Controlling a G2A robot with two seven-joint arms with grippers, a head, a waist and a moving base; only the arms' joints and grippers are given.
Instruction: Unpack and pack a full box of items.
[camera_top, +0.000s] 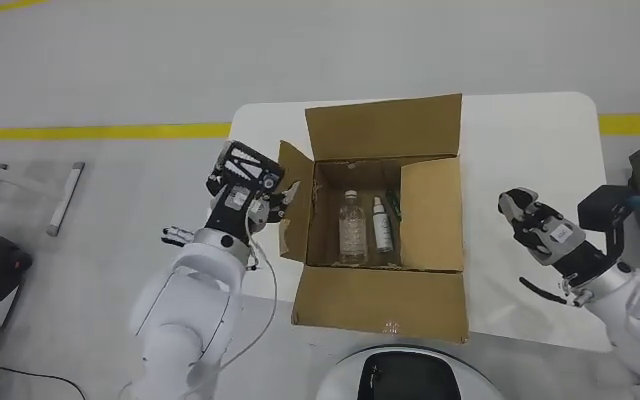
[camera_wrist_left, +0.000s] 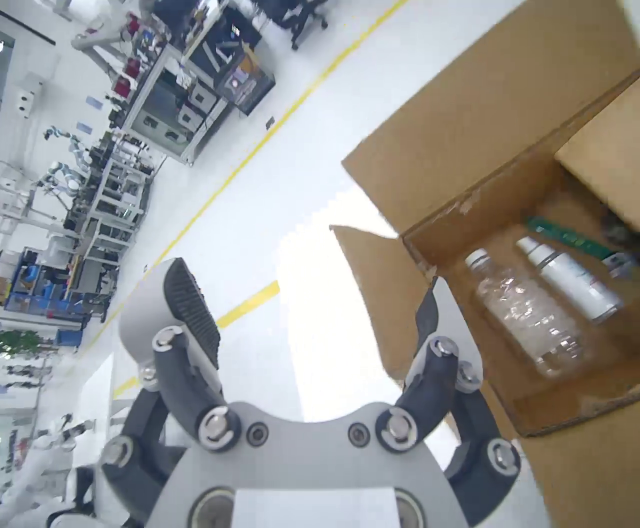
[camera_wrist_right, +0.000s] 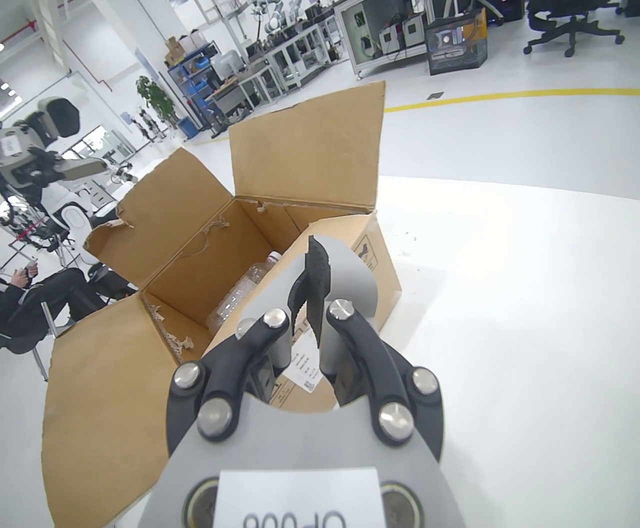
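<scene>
left tool (camera_wrist_left: 306, 291) spread wide, empty, beside box (camera_top: 380, 302); right tool (camera_wrist_right: 314, 272) pinched closed, empty.

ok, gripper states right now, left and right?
Left gripper: open, empty.
Right gripper: shut, holding nothing.

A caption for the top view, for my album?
Open cardboard box on a white table holds a clear bottle and spray bottle, left gripper open alongside.

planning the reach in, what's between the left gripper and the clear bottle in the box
The box's open side flap and the wall below it, seen in the top view: the left gripper sits outside, the clear bottle inside.
</scene>
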